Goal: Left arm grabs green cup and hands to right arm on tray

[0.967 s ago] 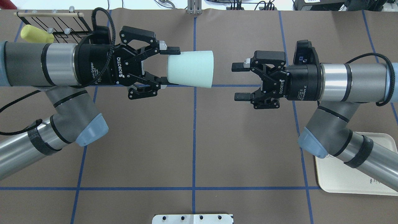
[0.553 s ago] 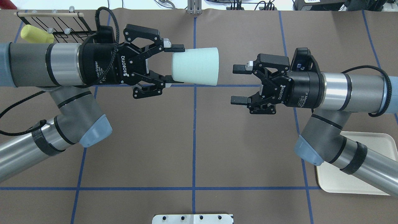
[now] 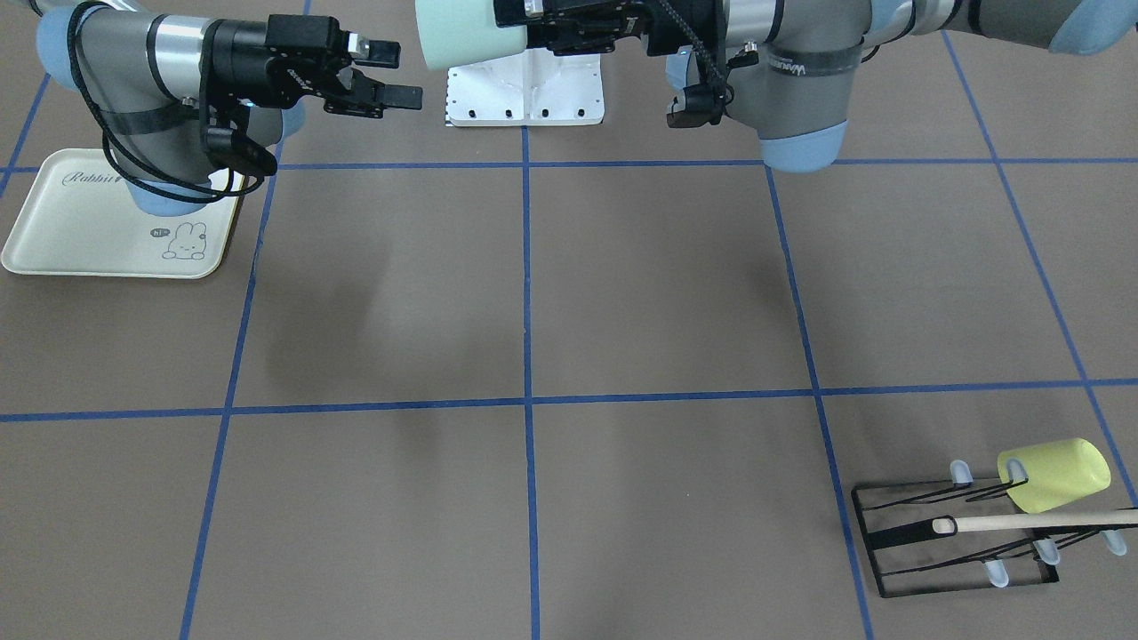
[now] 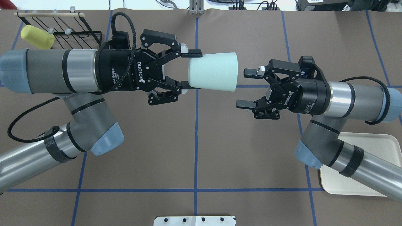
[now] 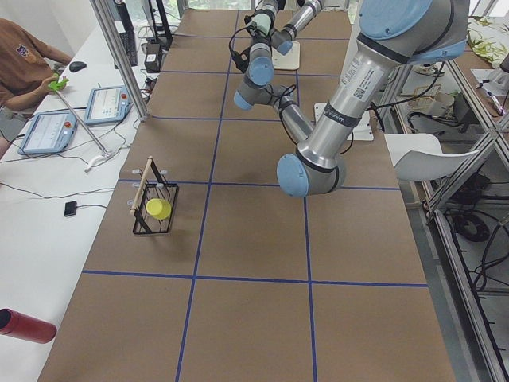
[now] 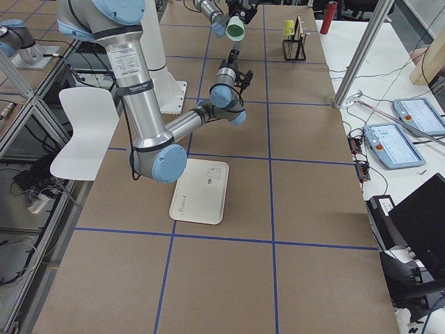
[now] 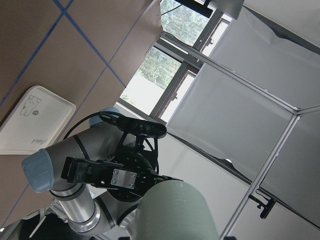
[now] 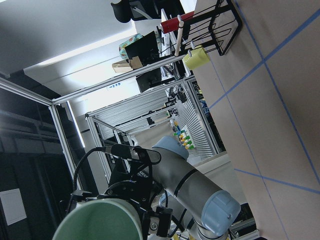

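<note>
The green cup (image 4: 213,72) lies sideways in mid-air above the table's middle, its wide mouth toward the right arm. My left gripper (image 4: 192,71) is shut on the cup's narrow base. The cup also shows in the front view (image 3: 456,30), the right side view (image 6: 236,28), the left wrist view (image 7: 175,212) and the right wrist view (image 8: 97,221). My right gripper (image 4: 246,88) is open, its fingertips a short gap from the cup's mouth; it shows in the front view (image 3: 391,75) too. The cream tray (image 4: 373,144) lies at the near right, partly under the right arm, also in the front view (image 3: 53,240).
A black wire rack (image 4: 73,29) with a wooden bar stands at the far left and holds a yellow-green cup (image 4: 37,37); both show in the front view (image 3: 956,533). A white mounting plate (image 4: 194,220) sits at the near edge. Blue tape lines cross the brown table.
My left gripper has carried the green cup to the right, toward the right gripper. The right gripper has rolled and stayed open, and the gap between it and the cup has narrowed.
</note>
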Motion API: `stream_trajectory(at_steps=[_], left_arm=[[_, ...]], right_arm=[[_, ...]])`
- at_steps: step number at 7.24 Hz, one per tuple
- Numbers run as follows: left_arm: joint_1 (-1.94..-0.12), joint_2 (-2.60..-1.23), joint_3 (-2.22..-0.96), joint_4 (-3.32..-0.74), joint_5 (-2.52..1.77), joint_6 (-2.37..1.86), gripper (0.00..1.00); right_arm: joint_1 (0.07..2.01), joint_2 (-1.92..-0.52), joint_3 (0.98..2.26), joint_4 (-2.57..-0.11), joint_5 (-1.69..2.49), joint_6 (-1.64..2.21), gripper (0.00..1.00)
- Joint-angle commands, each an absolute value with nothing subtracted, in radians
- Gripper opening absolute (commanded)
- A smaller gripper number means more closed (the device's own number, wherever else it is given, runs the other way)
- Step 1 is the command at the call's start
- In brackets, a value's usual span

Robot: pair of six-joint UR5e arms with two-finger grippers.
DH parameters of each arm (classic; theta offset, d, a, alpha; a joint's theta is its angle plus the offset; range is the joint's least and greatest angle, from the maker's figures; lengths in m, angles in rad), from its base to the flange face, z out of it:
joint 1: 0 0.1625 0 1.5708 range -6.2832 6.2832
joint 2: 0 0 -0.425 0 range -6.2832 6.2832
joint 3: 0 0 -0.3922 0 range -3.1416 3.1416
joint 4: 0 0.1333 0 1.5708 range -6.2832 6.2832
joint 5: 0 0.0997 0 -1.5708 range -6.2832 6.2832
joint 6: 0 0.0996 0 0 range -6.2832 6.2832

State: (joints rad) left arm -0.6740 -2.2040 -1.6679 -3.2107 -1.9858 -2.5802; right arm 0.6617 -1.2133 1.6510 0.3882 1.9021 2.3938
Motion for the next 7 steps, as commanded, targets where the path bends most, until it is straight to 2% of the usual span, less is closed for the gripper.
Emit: stream_trajectory(at_steps=[1,5,7], left_arm=[[-0.667,-2.218,-1.643,-3.211,-1.977,-2.579,0.00],[-0.637,-2.269,-1.606,-3.180,-1.961,-2.579,0.00],[-0.620,-2.273,-1.606,-3.177,-1.959,-2.579,0.00]], right_arm=[[0.660,-1.213,1.655,0.402,1.907,2.395,0.95],[0.640,-1.207,1.657,0.413,1.910,2.388,0.89],[0.640,-1.209,1.657,0.423,1.908,2.388,0.74]])
